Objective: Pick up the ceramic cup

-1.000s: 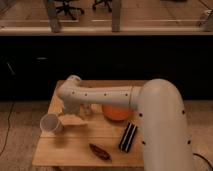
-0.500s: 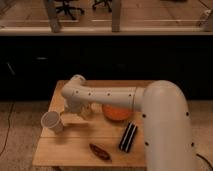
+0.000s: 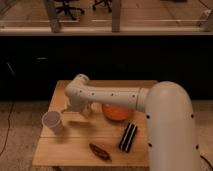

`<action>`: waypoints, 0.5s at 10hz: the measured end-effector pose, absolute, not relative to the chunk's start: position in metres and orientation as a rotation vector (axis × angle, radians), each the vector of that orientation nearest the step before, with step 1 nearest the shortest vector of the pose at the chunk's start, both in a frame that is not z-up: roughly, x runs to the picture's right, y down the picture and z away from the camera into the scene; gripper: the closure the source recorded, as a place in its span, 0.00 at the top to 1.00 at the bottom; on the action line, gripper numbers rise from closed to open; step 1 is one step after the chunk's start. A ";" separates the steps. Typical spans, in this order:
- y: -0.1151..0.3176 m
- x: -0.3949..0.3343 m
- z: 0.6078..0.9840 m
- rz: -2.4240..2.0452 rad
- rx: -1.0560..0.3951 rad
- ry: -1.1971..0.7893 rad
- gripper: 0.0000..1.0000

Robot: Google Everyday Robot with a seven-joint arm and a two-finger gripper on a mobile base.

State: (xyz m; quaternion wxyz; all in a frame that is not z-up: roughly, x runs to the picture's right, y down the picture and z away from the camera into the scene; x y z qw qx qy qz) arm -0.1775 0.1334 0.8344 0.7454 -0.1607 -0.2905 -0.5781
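The ceramic cup [image 3: 52,121] sits in the lower left of the frame, on the left part of a wooden table [image 3: 75,146] and close to its left edge. It is small, plain and white, tapering from a narrow base to a wider round rim (no handle shows from this side). It stands upright with its open mouth facing up, and the inside looks shadowed and greyish. A soft shadow falls on the wood around its base. Nothing touches it. The gripper [image 3: 76,108] hangs just up and to the right of the cup, near it but apart, with a strip of bare wood between them.
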 end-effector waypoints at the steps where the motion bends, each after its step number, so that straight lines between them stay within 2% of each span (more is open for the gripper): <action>1: 0.131 -0.175 0.835 -1.258 -0.343 -0.630 0.80; 5: 0.125 -0.171 0.830 -1.245 -0.308 -0.621 0.80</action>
